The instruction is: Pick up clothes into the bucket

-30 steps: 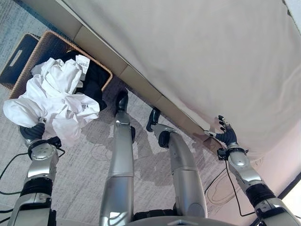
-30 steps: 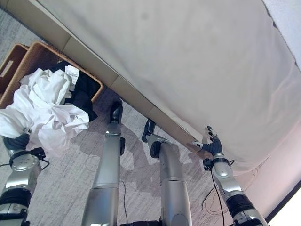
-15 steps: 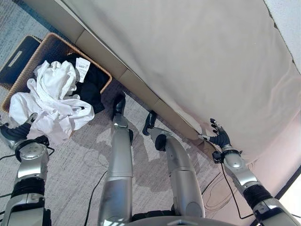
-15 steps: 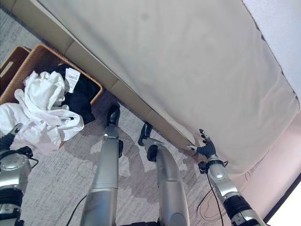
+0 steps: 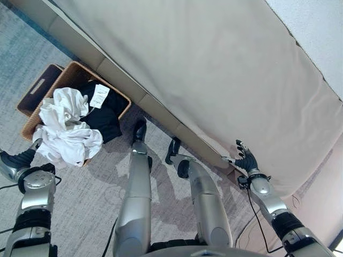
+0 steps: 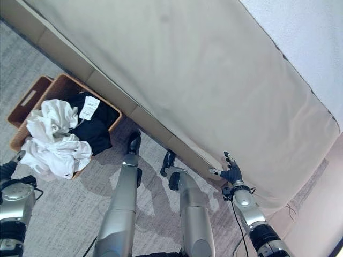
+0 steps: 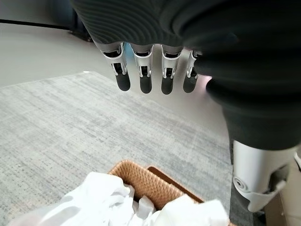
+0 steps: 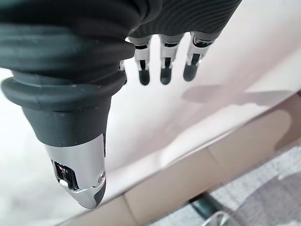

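Apparently two garments (image 5: 67,131) fill one basket (image 5: 119,96).

A crumpled white garment (image 5: 67,131) lies heaped in the woven wicker basket (image 5: 119,95), spilling over its near rim. Beside it inside the basket lies dark clothing (image 5: 104,115) with a white tag (image 5: 99,96) on top.

No text, number or sign could be read anywhere. A white tag (image 5: 99,96) lay on the dark clothes (image 5: 107,115) in the wicker basket (image 5: 121,98), beside the white clothes (image 5: 67,131), and it carried faint grey print too small to make out.
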